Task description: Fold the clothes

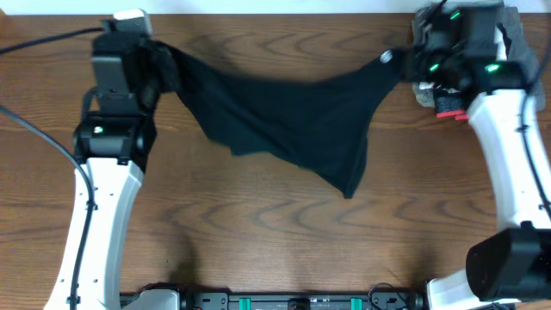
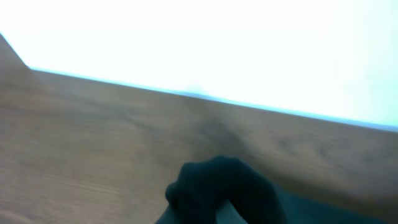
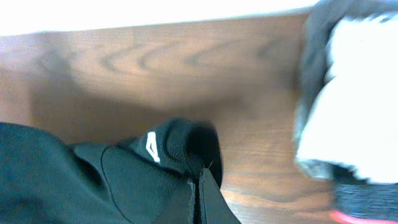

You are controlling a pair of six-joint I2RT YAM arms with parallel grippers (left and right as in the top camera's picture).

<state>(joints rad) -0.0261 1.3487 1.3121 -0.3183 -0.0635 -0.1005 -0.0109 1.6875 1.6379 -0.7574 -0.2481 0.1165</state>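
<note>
Robot lab or test bench, not a home: a white-and-black left arm (image 1: 103, 198) and right arm (image 1: 508, 146) rise from the near edge of a wood-grain table (image 1: 258, 232). A black rail (image 1: 293, 302) runs between their bases. Green lights (image 1: 97, 131) glow on the joints and a black cable (image 1: 36, 131) trails off the left side. A black T-shirt (image 1: 293, 120) hangs stretched between the arms, a pile of folded clothes (image 3: 354, 106) sits at the far right corner, and beyond the far edge is plain bright white.
</note>
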